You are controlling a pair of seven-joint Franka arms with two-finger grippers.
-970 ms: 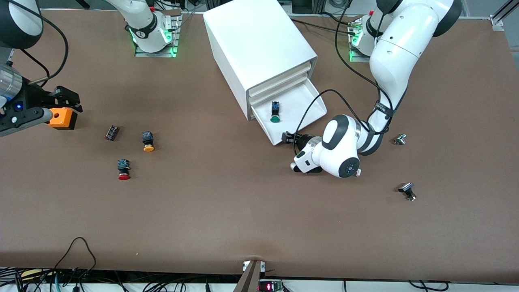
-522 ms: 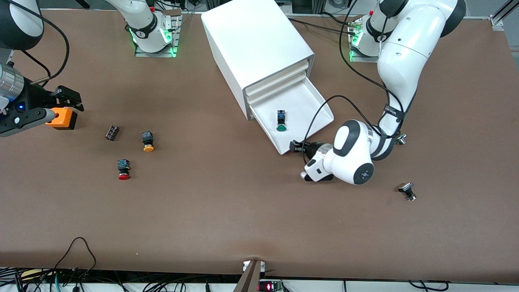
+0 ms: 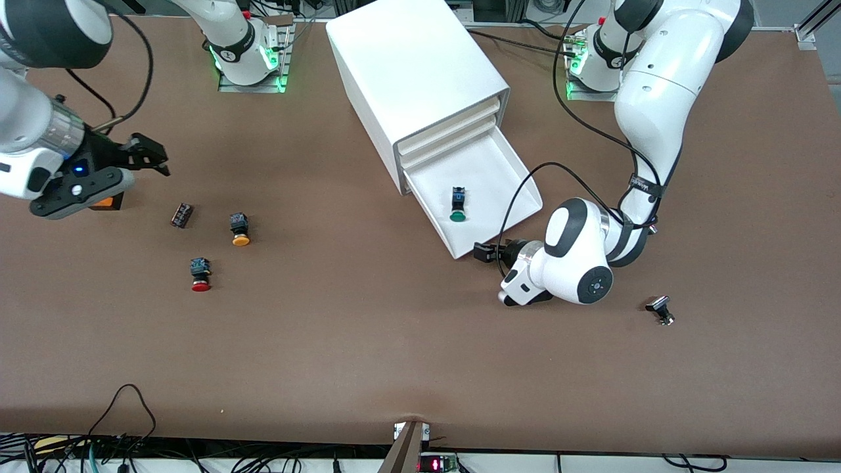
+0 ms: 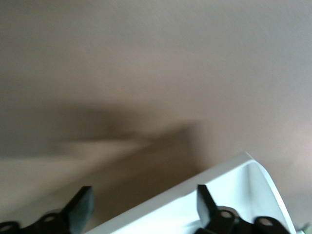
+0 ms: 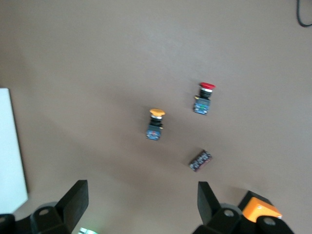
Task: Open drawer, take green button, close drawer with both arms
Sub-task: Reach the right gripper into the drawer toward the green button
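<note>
The white cabinet [image 3: 420, 72] stands at the middle of the table with its bottom drawer [image 3: 499, 171] pulled out. The green-capped button [image 3: 458, 205] lies inside the drawer. My left gripper [image 3: 483, 252] is at the drawer's front corner, open. In the left wrist view the gripper [image 4: 144, 191] has the drawer's front rim [image 4: 195, 204] between its fingers, one finger inside the drawer and one outside. My right gripper [image 3: 158, 157] is open and empty, up over the table toward the right arm's end; in the right wrist view [image 5: 141, 185] nothing is between its fingers.
An orange-capped button [image 3: 240, 228], a red-capped button [image 3: 200, 274] and a small dark part [image 3: 181, 215] lie near the right gripper. An orange box [image 3: 105, 202] shows under the right hand. A small metal part [image 3: 660, 310] lies toward the left arm's end.
The drawer has slid farther out of the cabinet, with the left gripper at its front rim moving toward the front camera. The right gripper has moved toward the cabinet, over the orange box.
</note>
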